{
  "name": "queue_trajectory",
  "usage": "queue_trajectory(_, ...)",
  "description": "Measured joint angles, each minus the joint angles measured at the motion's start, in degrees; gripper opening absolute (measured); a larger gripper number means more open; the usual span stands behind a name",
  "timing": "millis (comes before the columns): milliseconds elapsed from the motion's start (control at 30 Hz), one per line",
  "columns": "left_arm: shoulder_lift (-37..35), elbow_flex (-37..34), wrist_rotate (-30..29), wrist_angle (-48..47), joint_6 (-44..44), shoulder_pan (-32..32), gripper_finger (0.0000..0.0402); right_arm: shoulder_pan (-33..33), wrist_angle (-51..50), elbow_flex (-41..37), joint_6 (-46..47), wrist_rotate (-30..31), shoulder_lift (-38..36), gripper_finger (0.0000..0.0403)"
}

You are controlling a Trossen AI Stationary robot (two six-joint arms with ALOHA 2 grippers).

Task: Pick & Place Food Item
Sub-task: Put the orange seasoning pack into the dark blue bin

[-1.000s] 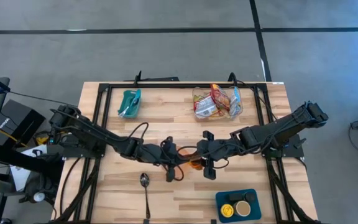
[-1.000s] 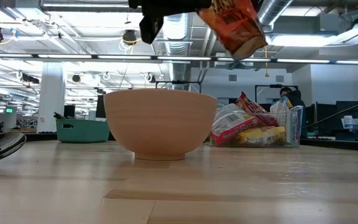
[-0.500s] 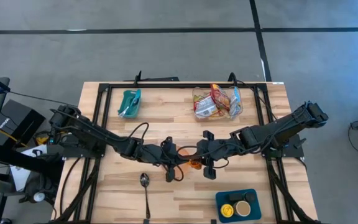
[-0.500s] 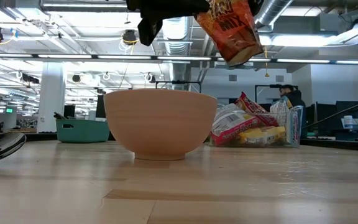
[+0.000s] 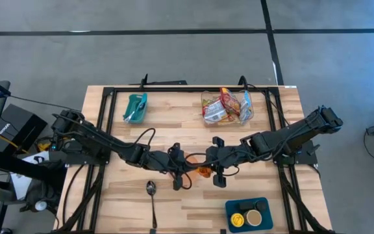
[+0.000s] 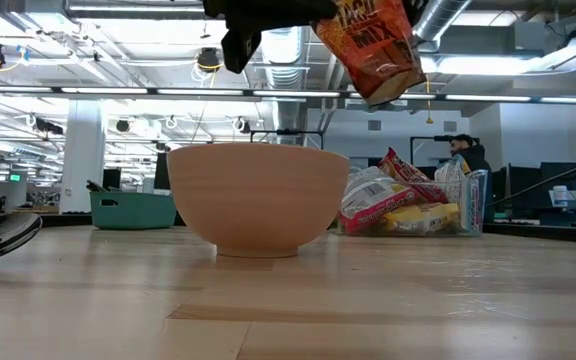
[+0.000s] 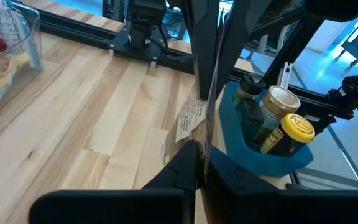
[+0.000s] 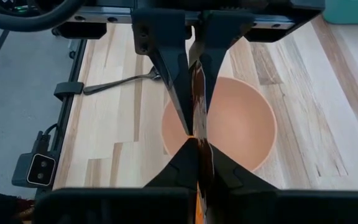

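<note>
An orange snack packet hangs in the air above a tan bowl, over the bowl's right side in the low view. Seen from above, the packet sits between both grippers at the table's middle, and only part of the bowl's rim shows under the arms. My left gripper is shut on the packet from the table's left. My right gripper is shut on it from the right. Each wrist view shows the packet edge-on as a thin strip. My left gripper pinches one edge of the packet between its two fingers, coming from the table's left and slanting a little downward. The packet is lifted clear, above the bowl. My right gripper pinches the packet's opposite edge between its two fingers, slanting down from the table's right. The packet stretches across to the other gripper, clear of the bowl below.
A clear container of snack packets stands at the far side, with a teal bin to its left. A spoon lies near the front edge. A blue tray with jars sits at the front right.
The packet has swung from a stronger tilt to a more upright hang and moved slightly left in the low view, still clear above the bowl. Both arms have stayed in place.
</note>
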Motion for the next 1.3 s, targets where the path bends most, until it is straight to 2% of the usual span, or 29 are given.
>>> queue_trajectory(167, 0.0, 0.0, 3.0, 0.1, 0.0, 0.3, 0.0037, 0.0, 0.0, 0.0, 0.0, 0.0, 0.0, 0.0001)
queue_trajectory(367, -1.5, -0.1, 3.3, -1.1, 0.1, 0.3, 0.0092, 0.1, -0.4, 0.0, 0.0, 0.2, -0.5, 0.0001)
queue_trajectory(500, -5.3, -0.1, 3.3, -6.9, 0.0, 0.4, 0.0104, 0.8, -0.9, 0.1, 0.0, 1.2, -2.5, 0.0)
queue_trajectory(933, -24.9, -0.1, 1.2, -20.9, 0.1, 0.4, 0.0103, 4.1, -4.6, 0.0, 0.0, 3.6, -8.5, 0.0)
queue_trajectory(1300, -44.1, -0.1, -0.4, -31.6, 0.2, 0.4, 0.0103, 7.0, -7.0, 0.0, 0.0, 3.3, -8.9, 0.0)
